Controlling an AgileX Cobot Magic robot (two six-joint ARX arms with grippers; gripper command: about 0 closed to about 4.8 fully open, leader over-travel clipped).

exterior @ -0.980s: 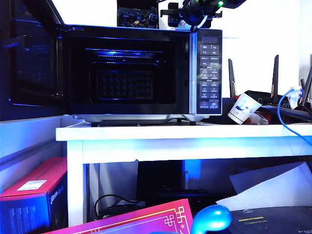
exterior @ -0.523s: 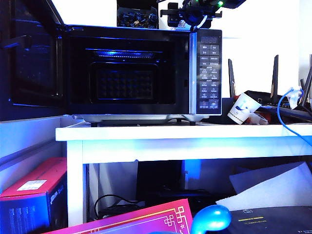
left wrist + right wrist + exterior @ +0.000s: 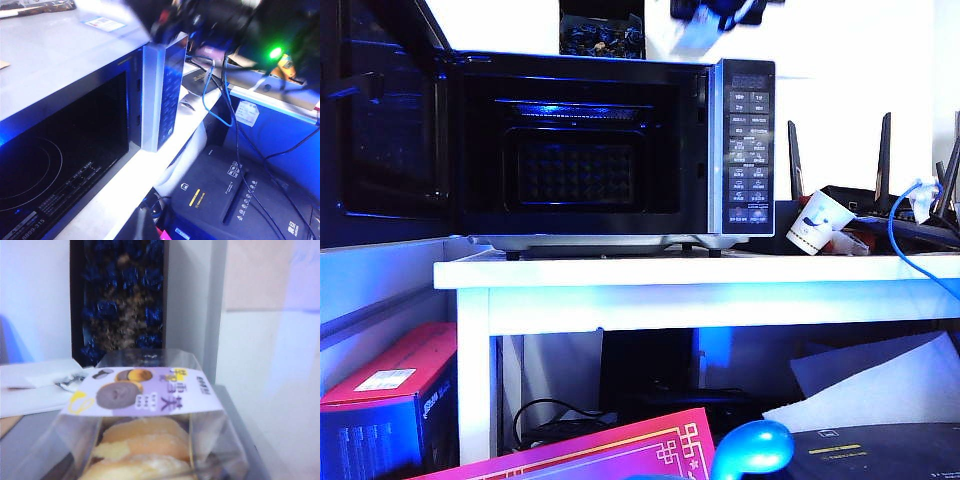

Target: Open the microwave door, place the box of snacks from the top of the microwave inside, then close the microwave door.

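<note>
The black microwave (image 3: 748, 140) stands on a white table (image 3: 700, 272), its cavity showing. The microwave door (image 3: 390, 130) is swung wide open to the left. High above the microwave's top right corner, my right gripper (image 3: 725, 10) is at the frame's upper edge, with the pale box of snacks (image 3: 693, 38) hanging under it. In the right wrist view the box of snacks (image 3: 145, 405) is a clear pack of pastries under a purple-and-yellow label, and it hides the fingers. No part of my left gripper (image 3: 140, 227) shows in front of the open cavity (image 3: 60, 150).
A dark box of blue-wrapped pieces (image 3: 602, 35) stands on the microwave top, behind the snack pack (image 3: 120, 305). To the microwave's right are a paper cup (image 3: 817, 222), router antennas (image 3: 885, 150) and a blue cable (image 3: 900, 235). Under the table are a red box (image 3: 390, 385) and a black machine (image 3: 240, 195).
My right gripper has risen from the microwave's top towards the frame's upper edge, with the pale box lifted clear of the top. The door and left arm have not moved.
</note>
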